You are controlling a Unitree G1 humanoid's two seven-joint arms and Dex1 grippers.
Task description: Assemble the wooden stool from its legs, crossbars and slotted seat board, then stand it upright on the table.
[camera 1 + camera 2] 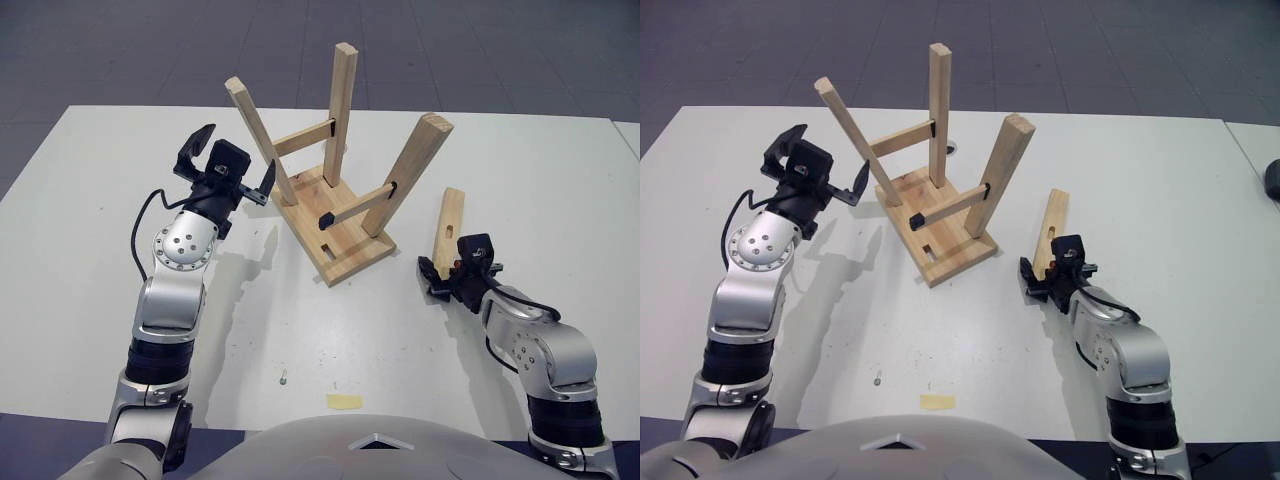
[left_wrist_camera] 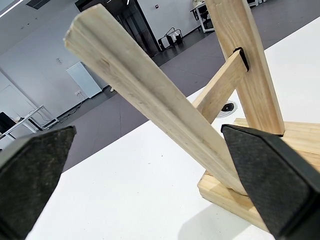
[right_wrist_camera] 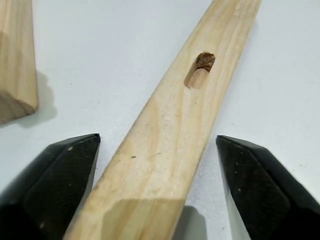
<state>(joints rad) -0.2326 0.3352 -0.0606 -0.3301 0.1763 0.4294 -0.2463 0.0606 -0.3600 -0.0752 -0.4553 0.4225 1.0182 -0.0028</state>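
Note:
The slotted seat board (image 1: 345,250) lies flat on the white table with three legs standing up from it: a leaning left leg (image 1: 258,140), a back leg (image 1: 340,115) and a thick right leg (image 1: 408,172). One crossbar joins the left and back legs; another juts from the right leg, its other end free. My left gripper (image 1: 238,150) is open, just left of the leaning leg (image 2: 150,100), not touching it. A loose fourth leg (image 1: 448,228) with a slot (image 3: 200,70) lies on the table to the right. My right gripper (image 3: 155,170) is open, its fingers either side of that leg's near end.
A scrap of yellow tape (image 1: 344,401) and a small screw (image 1: 284,378) lie near the table's front edge. A cable hole (image 1: 952,148) sits in the table behind the stool. Bare table (image 1: 90,200) stretches to the far left and back right.

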